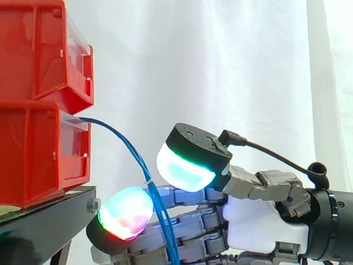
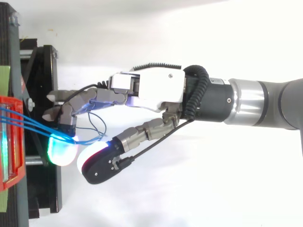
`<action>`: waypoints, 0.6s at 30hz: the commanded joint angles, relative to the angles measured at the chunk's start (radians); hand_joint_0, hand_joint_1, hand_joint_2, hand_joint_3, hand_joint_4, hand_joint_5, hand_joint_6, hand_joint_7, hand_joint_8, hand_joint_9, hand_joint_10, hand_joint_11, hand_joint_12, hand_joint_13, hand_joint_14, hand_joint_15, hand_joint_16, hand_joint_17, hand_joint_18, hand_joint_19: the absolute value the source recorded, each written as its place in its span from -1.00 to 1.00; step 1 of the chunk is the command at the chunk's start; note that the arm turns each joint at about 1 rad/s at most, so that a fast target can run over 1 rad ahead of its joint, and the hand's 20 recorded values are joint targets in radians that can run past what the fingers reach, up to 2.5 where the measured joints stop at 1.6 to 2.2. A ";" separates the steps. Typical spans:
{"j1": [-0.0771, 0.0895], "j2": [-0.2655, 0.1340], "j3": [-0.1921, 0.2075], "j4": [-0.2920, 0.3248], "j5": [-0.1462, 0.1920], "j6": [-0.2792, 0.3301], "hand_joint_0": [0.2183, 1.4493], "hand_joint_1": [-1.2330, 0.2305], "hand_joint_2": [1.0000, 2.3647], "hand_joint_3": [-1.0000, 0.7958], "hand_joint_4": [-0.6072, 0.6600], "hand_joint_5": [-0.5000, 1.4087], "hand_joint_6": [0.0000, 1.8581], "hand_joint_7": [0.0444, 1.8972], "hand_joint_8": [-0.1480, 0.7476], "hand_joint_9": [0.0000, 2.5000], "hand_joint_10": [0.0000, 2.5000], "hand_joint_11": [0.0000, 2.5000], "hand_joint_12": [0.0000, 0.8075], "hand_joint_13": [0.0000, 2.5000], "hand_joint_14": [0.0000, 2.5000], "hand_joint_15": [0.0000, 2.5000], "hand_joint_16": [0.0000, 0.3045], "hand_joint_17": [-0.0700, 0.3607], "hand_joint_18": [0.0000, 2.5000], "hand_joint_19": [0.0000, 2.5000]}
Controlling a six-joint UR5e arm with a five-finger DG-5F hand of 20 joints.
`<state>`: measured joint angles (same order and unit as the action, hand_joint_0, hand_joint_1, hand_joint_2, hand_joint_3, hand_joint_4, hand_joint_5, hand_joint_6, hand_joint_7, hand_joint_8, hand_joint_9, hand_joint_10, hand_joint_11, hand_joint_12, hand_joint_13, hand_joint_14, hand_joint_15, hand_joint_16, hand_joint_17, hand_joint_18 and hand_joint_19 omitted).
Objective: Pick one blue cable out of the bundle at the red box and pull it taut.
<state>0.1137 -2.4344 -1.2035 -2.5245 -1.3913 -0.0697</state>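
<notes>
— Several blue cables leave the lower red box and sag down across the hand. Why does it sit so low?
— To bracket them, I'd guess: thumb pad on one side, finger pad on the other, a gap between, nothing pinched yet.
— So they're slack?
— Curving, yes. One strand needs singling out before any pull.
</notes>
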 commanded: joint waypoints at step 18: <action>-0.017 0.000 0.001 -0.005 0.000 -0.002 -0.41 -0.15 -0.99 -0.35 0.24 -0.66 -0.19 -0.12 -0.07 -0.74 -1.00 -0.93 -0.12 -0.93 -1.00 -0.92 -0.66 -0.14 -0.97 -0.95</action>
<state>0.0989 -2.4344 -1.2026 -2.5289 -1.3913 -0.0720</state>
